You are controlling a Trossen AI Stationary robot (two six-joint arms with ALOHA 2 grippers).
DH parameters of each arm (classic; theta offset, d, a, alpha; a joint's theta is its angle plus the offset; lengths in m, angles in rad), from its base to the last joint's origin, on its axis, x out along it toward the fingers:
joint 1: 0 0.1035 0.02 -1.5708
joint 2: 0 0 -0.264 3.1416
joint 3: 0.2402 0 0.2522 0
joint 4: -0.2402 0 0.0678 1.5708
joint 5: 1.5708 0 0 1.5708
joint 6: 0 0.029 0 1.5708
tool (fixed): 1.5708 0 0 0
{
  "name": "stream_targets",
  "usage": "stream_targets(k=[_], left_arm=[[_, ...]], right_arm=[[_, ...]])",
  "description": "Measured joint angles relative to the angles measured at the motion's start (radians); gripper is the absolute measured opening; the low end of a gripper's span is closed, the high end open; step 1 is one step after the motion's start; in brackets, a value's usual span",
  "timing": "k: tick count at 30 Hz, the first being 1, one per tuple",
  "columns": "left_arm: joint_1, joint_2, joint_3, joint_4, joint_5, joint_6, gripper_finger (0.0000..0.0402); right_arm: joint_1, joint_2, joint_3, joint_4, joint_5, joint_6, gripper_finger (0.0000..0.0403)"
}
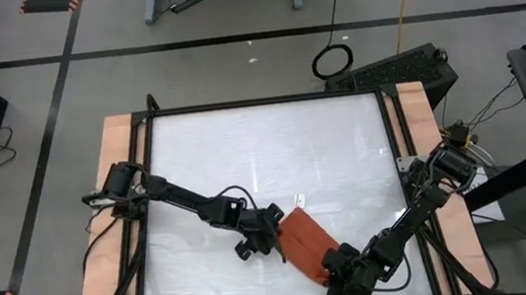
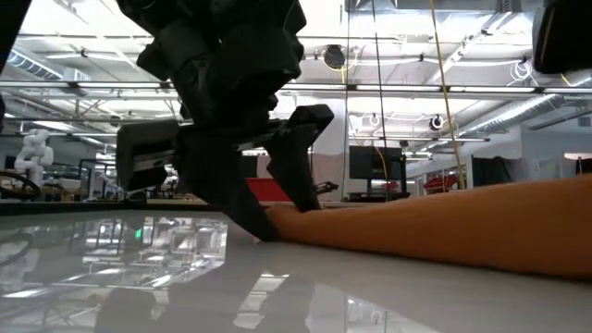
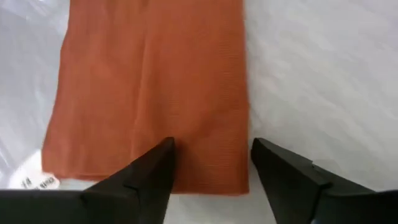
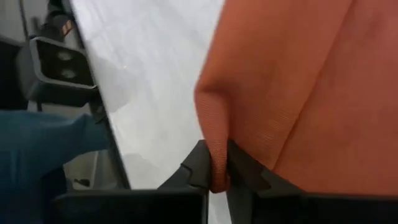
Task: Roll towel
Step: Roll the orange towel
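The rust-orange towel (image 1: pixel 306 244) lies flat on the white table (image 1: pixel 243 150), near its front edge, right of the middle. It also shows in the low view (image 2: pixel 444 227). My left gripper (image 3: pixel 211 149) is open at the towel's far-left end (image 1: pixel 277 227), low over the table (image 2: pixel 287 222). One finger stands over the cloth and the other by the towel's side edge. My right gripper (image 1: pixel 336 263) is shut on the towel's near-right end. A white label (image 3: pixel 37 180) sticks out at the towel's end by the left gripper. My left gripper: I cannot tell whether its open fingers touch the towel's end (image 3: pixel 205 180); they point down at a slant from the table's left. My right gripper pinches a raised fold of the towel's near-right end (image 4: pixel 214 146) between its two fingers, coming low from the table's near right. The rest of the towel lies on the table.
Wooden boards (image 1: pixel 118 184) and a black frame run along the table's left and right sides. The towel's near end lies close to the table's front edge. Open tabletop stretches toward the far side. A person's blue sleeve (image 4: pixel 37 134) shows beyond the table edge.
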Motion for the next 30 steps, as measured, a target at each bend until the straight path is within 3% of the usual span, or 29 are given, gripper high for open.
stream_targets(k=[3, 10, 15, 22, 26, 30], left_arm=[[0.000, 0.003, 0.001, -0.004, 0.006, -0.051, 0.0183], [0.000, 0.006, 0.052, -0.128, 0.051, -0.057, 0.0023], [-0.001, 0.009, 0.102, -0.238, 0.177, -0.168, 0.0026], [0.007, 0.012, 0.139, -0.330, 0.461, -0.372, 0.0023], [0.023, 0.019, 0.142, -0.296, 0.584, -0.505, 0.0023], [0.058, 0.058, 0.143, -0.233, 0.716, -0.672, 0.0022]], right_arm=[[0.006, -0.013, 0.000, 0.023, 0.003, -0.058, 0.0019], [0.023, -0.050, 0.000, 0.019, 0.013, -0.141, 0.0020], [0.042, -0.098, 0.000, -0.067, 0.020, -0.155, 0.0044], [0.085, -0.163, 0.001, -0.135, -0.004, -0.198, 0.0146], [0.098, -0.167, 0.001, -0.139, 0.004, -0.249, 0.0200], [0.099, -0.167, 0.001, -0.129, 0.055, -0.339, 0.0219]])
